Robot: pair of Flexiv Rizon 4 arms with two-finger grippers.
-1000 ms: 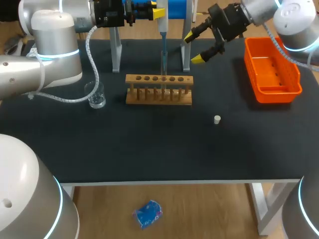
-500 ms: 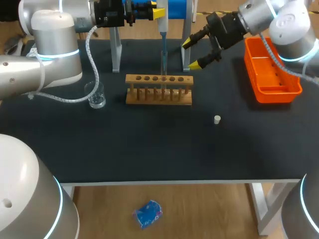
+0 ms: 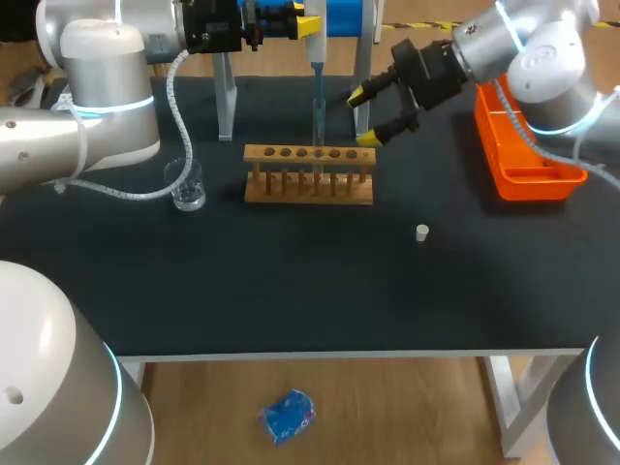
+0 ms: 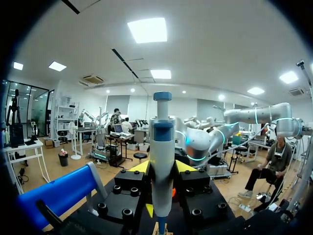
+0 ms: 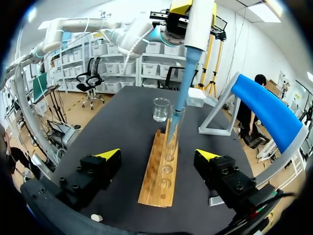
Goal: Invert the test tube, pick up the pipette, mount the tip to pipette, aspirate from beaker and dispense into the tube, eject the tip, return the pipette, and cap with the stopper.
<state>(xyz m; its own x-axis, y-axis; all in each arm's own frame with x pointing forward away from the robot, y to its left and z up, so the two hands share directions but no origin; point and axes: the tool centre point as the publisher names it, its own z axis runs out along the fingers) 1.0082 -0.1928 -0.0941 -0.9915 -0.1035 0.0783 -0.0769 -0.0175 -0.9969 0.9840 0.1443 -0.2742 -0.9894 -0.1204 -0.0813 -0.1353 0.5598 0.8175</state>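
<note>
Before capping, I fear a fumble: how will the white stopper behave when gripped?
The stopper looks tiny, so probably light and easily knocked aside. It seems round, so it may roll on the table if tipped.

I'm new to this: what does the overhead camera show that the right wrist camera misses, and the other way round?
Only the head view shows the orange bin on the table's right side. Only the right wrist view shows, close up, the pipette's tip reaching down into the test tube that stands in the rack. Both show the wooden rack, the beaker, the small white stopper, the pipette held by the left gripper, and the open right gripper.
</note>
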